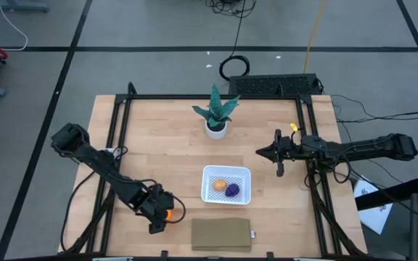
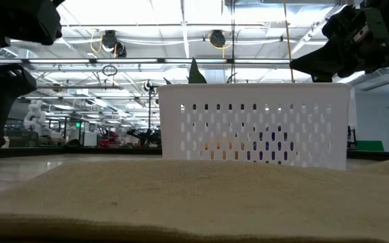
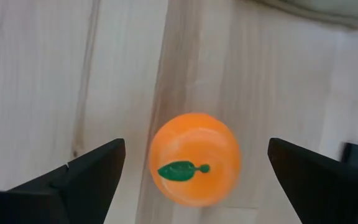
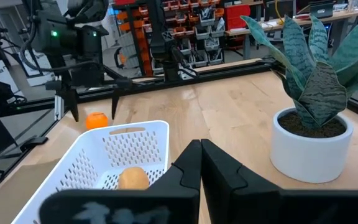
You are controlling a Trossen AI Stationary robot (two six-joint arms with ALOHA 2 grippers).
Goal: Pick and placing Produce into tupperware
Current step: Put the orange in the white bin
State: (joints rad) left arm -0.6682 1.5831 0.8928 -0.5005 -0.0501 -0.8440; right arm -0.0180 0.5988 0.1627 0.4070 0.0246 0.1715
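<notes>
Beside the tupperware, arm-side: the left gripper (image 1: 161, 215) stands over the bright orange round toy fruit (image 1: 169, 214), out on the wood short of the tupperware's (image 1: 247, 174) near-left corner.
Left jaws: spread wide, one finger on either side of the orange fruit (image 3: 194, 158), neither touching it; the green leaf mark faces the wrist camera.
Tupperware contents: the tan oval fruit (image 1: 219, 185) and the dark purple fruit (image 1: 232, 190) lie side by side inside the white mesh container.
Step in hand, as judged: closing on the orange fruit, the last piece outside the tupperware.
How to do it well: keep the fruit midway between the fingers, descend until the pads reach its widest girth, then close gently, since a smooth ball likely rolls or squirts out if pinched off-centre.
Carry: lift clear of the tupperware's wall and release over its free part, away from the two pieces inside.
Olive-brown pad (image 1: 221, 233): lies just in front of the tupperware, close to the transfer path; worth passing above.
Right gripper (image 1: 279, 154): waits off the tupperware's far-right corner, jaws closed and empty.
Potted plant (image 1: 216, 112): behind the tupperware, well clear.
</notes>
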